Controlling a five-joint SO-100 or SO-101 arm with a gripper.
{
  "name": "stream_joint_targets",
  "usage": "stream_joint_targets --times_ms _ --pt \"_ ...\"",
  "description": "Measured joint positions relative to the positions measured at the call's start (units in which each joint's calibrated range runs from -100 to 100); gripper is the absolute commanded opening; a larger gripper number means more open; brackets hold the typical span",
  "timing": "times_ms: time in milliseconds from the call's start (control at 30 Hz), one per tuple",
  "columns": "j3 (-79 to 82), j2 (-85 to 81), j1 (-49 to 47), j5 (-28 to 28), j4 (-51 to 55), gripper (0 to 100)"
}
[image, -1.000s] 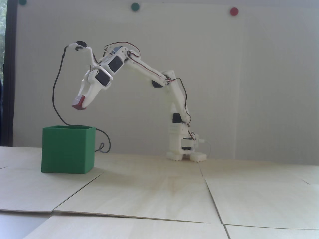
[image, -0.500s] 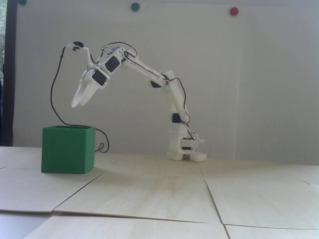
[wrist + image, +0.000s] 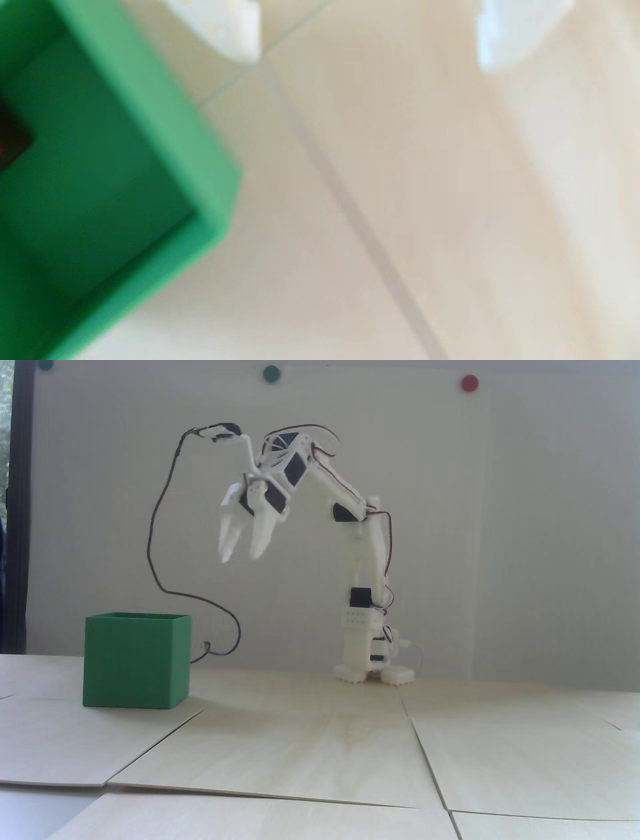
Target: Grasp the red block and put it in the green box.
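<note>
The green box (image 3: 135, 660) stands on the table at the left of the fixed view. In the wrist view the green box (image 3: 149, 114) fills the left side, and a dark red corner of the red block (image 3: 10, 142) lies inside it at the left edge. The fixed view hides the block behind the box wall. My white gripper (image 3: 241, 557) hangs open and empty, high above the table, to the right of the box. Its two fingertips (image 3: 239, 38) show wide apart at the top of the wrist view, where the gripper (image 3: 367, 62) is over bare table.
A black cable (image 3: 165, 560) loops from the wrist camera down behind the box. The arm's base (image 3: 372, 670) stands at the back centre. Pale wooden panels (image 3: 320, 750) with seams cover the table. Coloured round dots (image 3: 470, 382) sit on the wall.
One second ago the gripper held the red block above the box; half a second ago it was nearly shut and empty there. Now it has swung right and risen, away from the box.
</note>
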Motion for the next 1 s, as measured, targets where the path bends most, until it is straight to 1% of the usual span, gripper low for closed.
stream_joint_targets --times_ms 67,133,233,300,400,467,600,767,1000 --pt "6.98 -7.47 -1.83 0.00 2.58 1" --pt "16.56 -17.19 -3.90 0.00 4.83 3" --pt "25.43 -25.24 -5.35 0.00 5.91 2" --pt "39.57 -36.11 -6.27 0.00 6.41 2" --pt "49.87 -43.75 -7.80 -0.05 6.41 2" --pt "62.85 -52.22 -10.16 -0.98 6.41 2" --pt "79.68 -64.01 -13.14 -3.60 6.41 2" --pt "95.52 -80.95 -16.89 -6.88 6.41 2" --pt "114.15 -103.11 -18.49 -7.96 5.82 2"
